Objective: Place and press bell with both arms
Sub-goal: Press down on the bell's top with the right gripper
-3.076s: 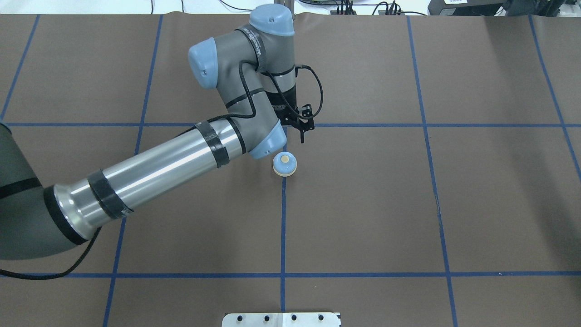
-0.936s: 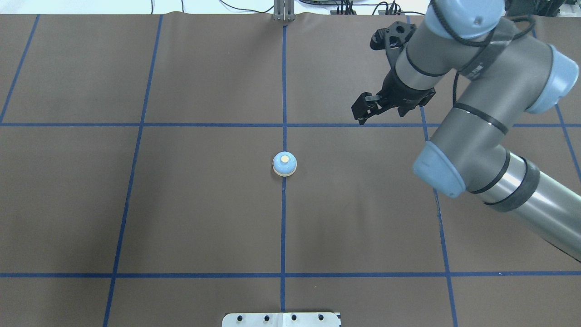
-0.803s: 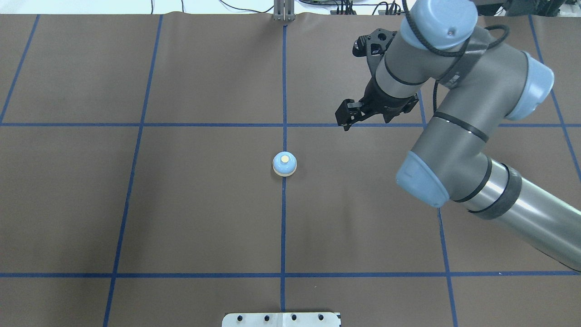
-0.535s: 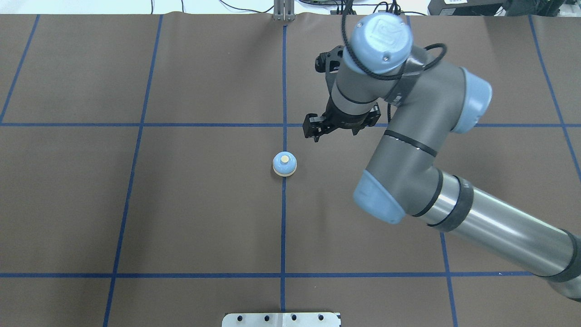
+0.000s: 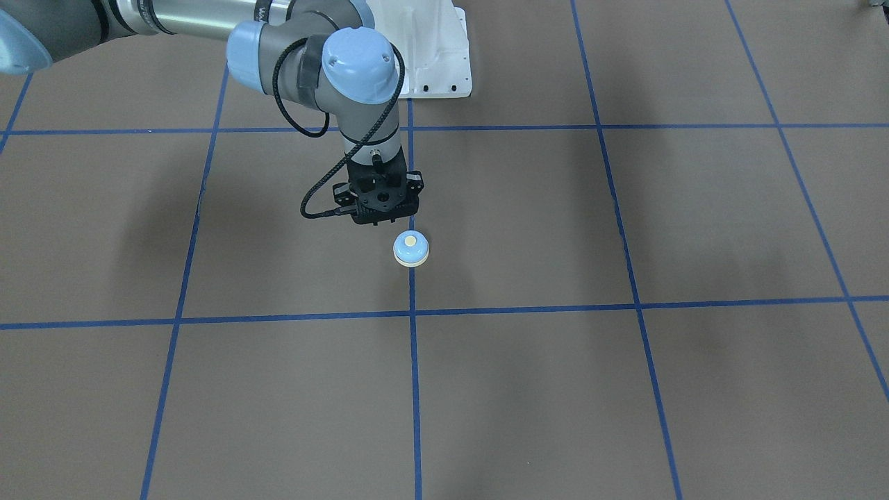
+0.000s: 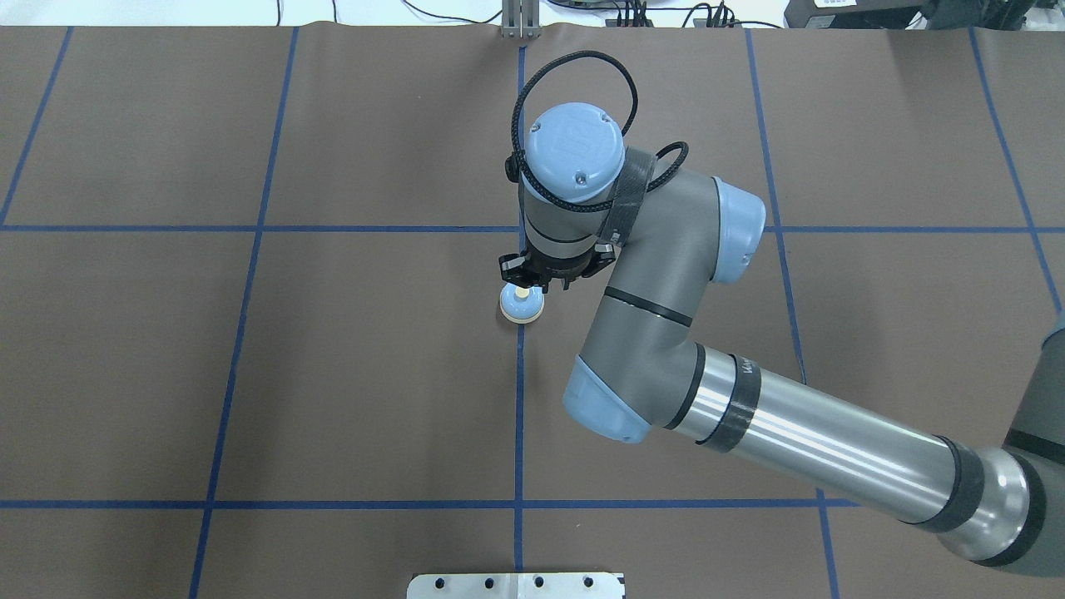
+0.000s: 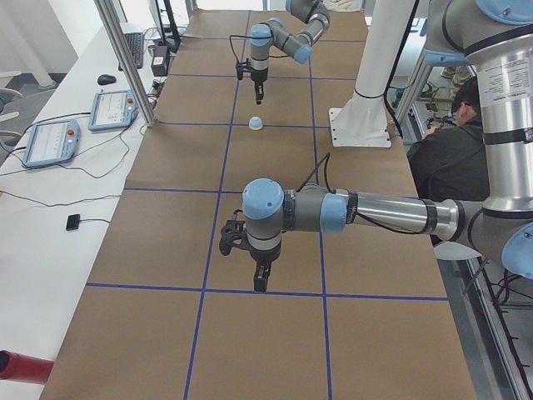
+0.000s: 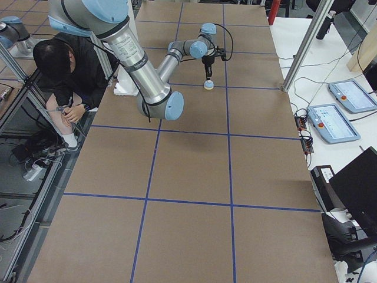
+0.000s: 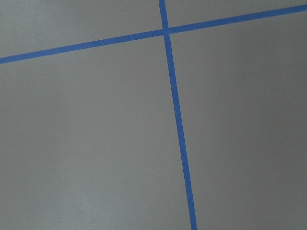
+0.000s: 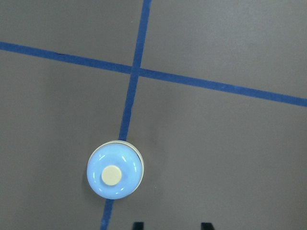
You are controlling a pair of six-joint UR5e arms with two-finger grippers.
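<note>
- My right hand [image 10: 171,225] hovers just above the bell [image 6: 522,304] at the desk's [image 6: 333,374] middle — fingertips [image 10: 138,225] slightly parted, holding nothing.
- Toward the desk's left end hangs my left hand [image 7: 261,279] — I cannot tell its opening.

Glossy plastic bell [image 10: 114,175] on matt brown table cover [image 6: 333,374]; right arm [image 6: 815,441] shiny metal.

Bell [image 6: 522,309]: lt-blue dome, cream base + cream btn.
Right arm [image 6: 657,283]: grey tubes, lt-blue joint caps, silver forearm w/ blk bands.
Left arm [image 7: 304,208]: same grey/lt-blue/silver scheme.
Right gripper [image 5: 379,220]: blk.
Table [image 6: 333,374]: brown cover, blue tape grid.
Pedestal [image 5: 437,55]: white.
</note>
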